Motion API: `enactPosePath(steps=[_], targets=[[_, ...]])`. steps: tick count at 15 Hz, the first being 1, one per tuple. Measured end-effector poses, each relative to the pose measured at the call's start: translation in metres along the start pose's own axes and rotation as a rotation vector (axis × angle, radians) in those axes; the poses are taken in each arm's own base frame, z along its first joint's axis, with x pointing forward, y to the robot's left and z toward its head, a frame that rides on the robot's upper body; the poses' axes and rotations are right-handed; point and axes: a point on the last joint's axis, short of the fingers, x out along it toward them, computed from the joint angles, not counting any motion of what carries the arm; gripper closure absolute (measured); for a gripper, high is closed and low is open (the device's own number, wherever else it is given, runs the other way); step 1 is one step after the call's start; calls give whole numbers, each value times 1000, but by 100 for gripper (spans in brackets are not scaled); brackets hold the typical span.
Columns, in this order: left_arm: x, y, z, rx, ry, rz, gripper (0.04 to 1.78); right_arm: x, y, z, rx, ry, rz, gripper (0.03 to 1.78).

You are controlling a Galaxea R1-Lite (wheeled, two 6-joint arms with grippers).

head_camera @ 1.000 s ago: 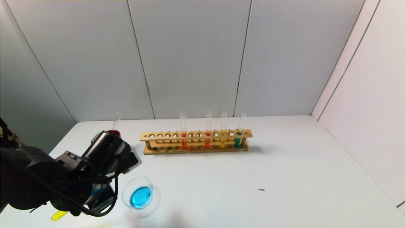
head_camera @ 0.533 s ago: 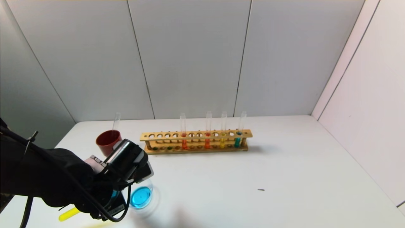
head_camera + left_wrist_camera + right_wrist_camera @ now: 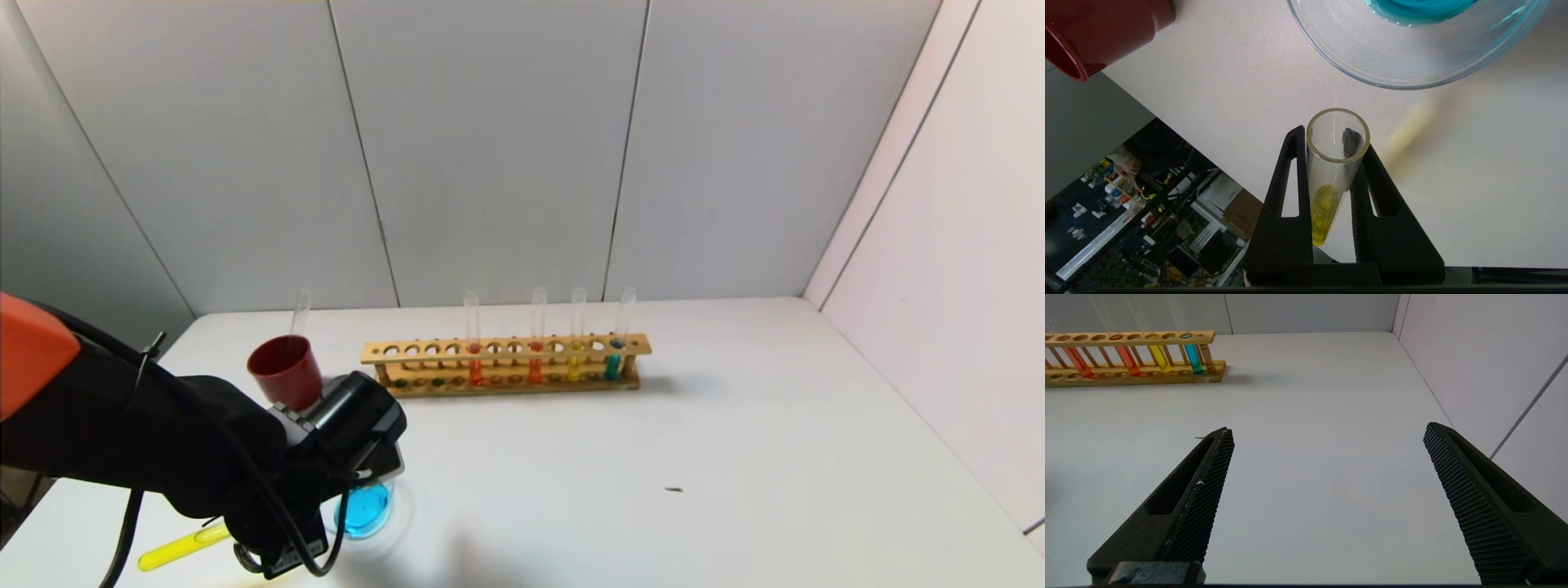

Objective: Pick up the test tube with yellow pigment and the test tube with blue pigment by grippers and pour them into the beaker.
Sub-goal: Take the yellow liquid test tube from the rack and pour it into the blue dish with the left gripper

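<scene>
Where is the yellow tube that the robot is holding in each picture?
Head view: the test tube with yellow pigment sticks out at the lower left, under the left claw.
Left wrist view: centre, clamped between the black fingers, mouth towards the beaker.
Right wrist view: not in it; only a rack twin.
Shared landmark: the beaker with blue liquid.

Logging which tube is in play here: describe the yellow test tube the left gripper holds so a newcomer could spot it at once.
Start at the wooden rack, then come to the table's near left corner, where the left gripper hangs beside the beaker. The test tube with yellow pigment lies tilted between its fingers; its yellow twin stands upright in the rack.
</scene>
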Motion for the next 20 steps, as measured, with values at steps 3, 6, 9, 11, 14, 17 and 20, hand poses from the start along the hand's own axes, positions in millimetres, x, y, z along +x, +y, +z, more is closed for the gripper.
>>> enactPosePath(steps=[3, 6, 9, 11, 14, 17, 20], targets=[[1, -3, 6, 46, 28, -1, 150, 0, 0, 0, 0, 0, 0, 11], [5, -2, 12, 76, 60, 12, 150, 0, 0, 0, 0, 0, 0, 11], [5, 0, 19, 112, 94, 8, 150, 0, 0, 0, 0, 0, 0, 11], [4, 1, 22, 135, 116, -1, 150, 0, 0, 0, 0, 0, 0, 11], [3, 4, 28, 155, 139, -6, 150, 0, 0, 0, 0, 0, 0, 11], [1, 6, 28, 185, 175, -13, 150, 0, 0, 0, 0, 0, 0, 11], [-1, 7, 28, 190, 179, -13, 150, 0, 0, 0, 0, 0, 0, 11]])
